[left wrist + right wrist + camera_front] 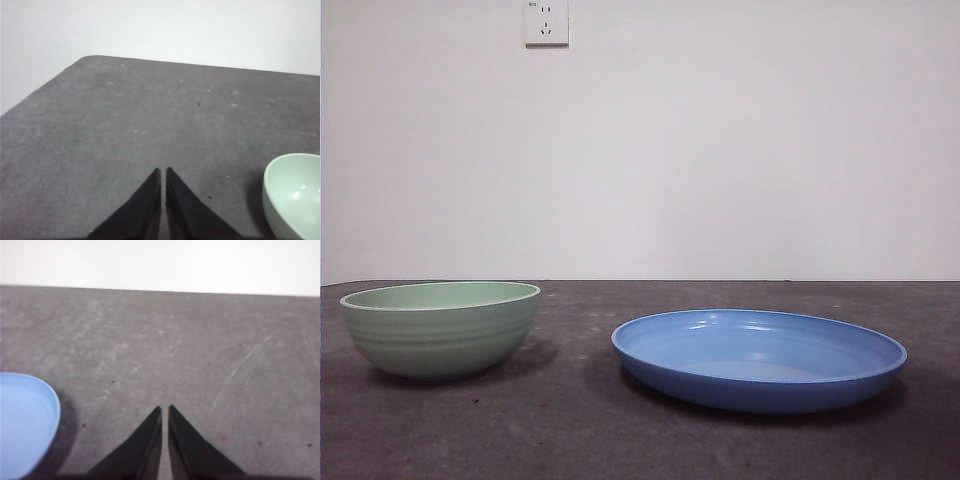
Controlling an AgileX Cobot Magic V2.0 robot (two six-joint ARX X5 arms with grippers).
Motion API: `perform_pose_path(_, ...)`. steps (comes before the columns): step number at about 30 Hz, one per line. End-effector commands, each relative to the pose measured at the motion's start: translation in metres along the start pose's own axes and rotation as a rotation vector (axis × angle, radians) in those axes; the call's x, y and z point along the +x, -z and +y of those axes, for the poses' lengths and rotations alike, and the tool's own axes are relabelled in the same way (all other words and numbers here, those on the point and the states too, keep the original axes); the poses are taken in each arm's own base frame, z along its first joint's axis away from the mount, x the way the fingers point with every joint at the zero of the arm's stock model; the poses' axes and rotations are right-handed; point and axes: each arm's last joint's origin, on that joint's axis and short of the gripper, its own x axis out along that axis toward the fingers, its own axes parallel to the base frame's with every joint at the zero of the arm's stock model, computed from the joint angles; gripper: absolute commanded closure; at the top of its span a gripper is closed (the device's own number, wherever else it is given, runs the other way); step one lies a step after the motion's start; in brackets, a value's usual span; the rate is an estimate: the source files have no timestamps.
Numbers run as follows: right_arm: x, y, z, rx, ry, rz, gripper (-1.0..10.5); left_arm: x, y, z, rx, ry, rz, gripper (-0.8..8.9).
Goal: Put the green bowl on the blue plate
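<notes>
Reaching for the green bowl (442,327) comes first: it stands upright on the grey table (570,430), well apart from the blue plate (758,358) at its 3 o'clock. The left gripper (163,171), jaws pressed together, waits near it and should spread before pinching the rim. The right gripper (165,409), also closed, idles beside the plate.
</notes>
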Motion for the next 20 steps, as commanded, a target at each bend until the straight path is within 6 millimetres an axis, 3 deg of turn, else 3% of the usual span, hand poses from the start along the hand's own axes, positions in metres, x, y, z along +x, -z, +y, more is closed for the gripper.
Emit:
perform_pose_path(1, -0.001, -0.002, 0.000, 0.109, -0.007, -0.010, 9.4, 0.001, 0.003, 0.000, -0.024, -0.002, 0.005, 7.97)
perform_pose_path(9, -0.015, -0.042, 0.004, 0.212, -0.041, -0.093, 9.4, -0.007, -0.034, -0.005, -0.098, 0.032, -0.001, 7.97)
perform_pose_path(14, -0.023, -0.077, 0.007, 0.217, -0.078, -0.113, 9.4, -0.011, -0.072, -0.012, -0.105, 0.075, -0.006, 7.97)
perform_pose_path(20, -0.031, -0.119, 0.013, 0.222, -0.181, 0.003, 9.4, -0.016, -0.125, -0.022, -0.111, 0.195, 0.055, 7.97)
